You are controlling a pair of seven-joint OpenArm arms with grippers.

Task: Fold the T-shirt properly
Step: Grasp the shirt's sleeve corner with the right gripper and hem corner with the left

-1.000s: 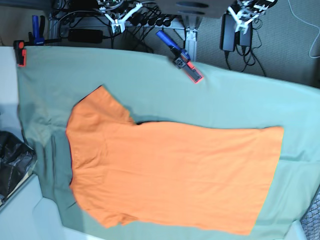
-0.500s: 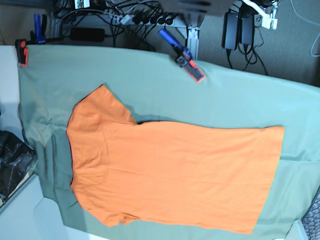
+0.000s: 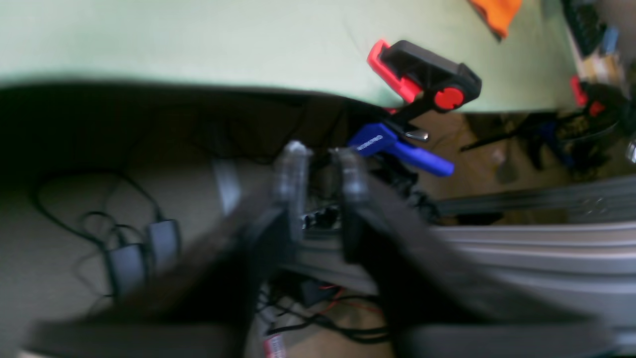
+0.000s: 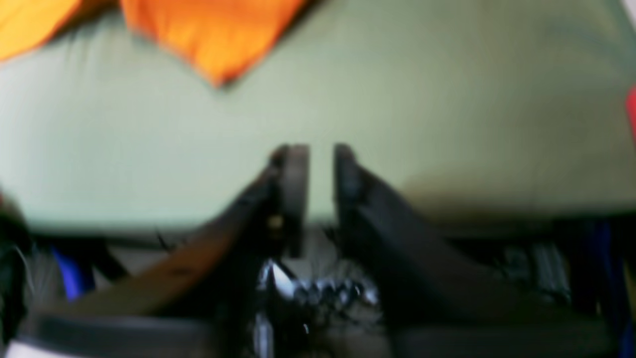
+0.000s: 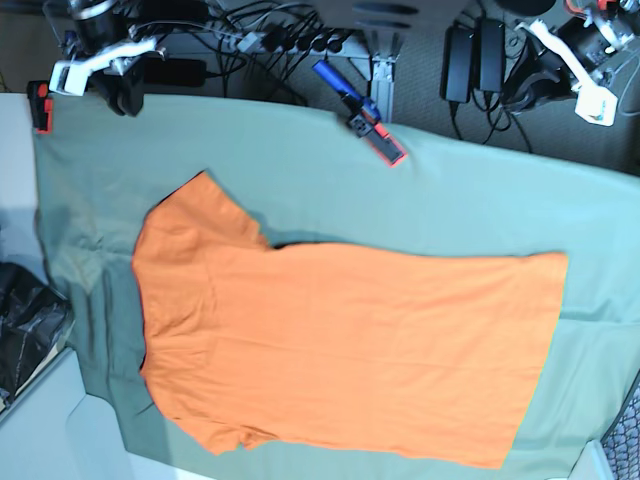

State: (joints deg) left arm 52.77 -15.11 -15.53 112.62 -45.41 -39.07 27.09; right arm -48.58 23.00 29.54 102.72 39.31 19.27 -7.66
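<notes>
T-shirt (image 5: 340,345), plain orange, lies flat on the sage-green cloth (image 5: 470,200), collar end toward base view's left, hem toward its right, one sleeve pointing up-left; only part of the lower sleeve shows at the bottom edge. Nothing on top of it, no gripper touching it. Right gripper (image 4: 314,164) sits w/ jaws slightly apart, a narrow gap visible btwn the dark fingers, nothing in them; it hangs over the cloth's edge, w/ a shirt sleeve tip in the top of its wrist view. In base view that arm is at top left, near a red-black clamp (image 5: 41,105) on the cloth's corner. Left gripper (image 3: 320,159) also has jaws a bit apart, empty, fingertips blurred; it's off the table edge, over floor & cables, in base view well to the right of a blue-handled clamp (image 3: 422,99) w/ red-black head biting the cloth edge. No real containers here: only a dark bag-like thing (image 5: 28,325) at base view's left edge, contents can't tell.
</notes>
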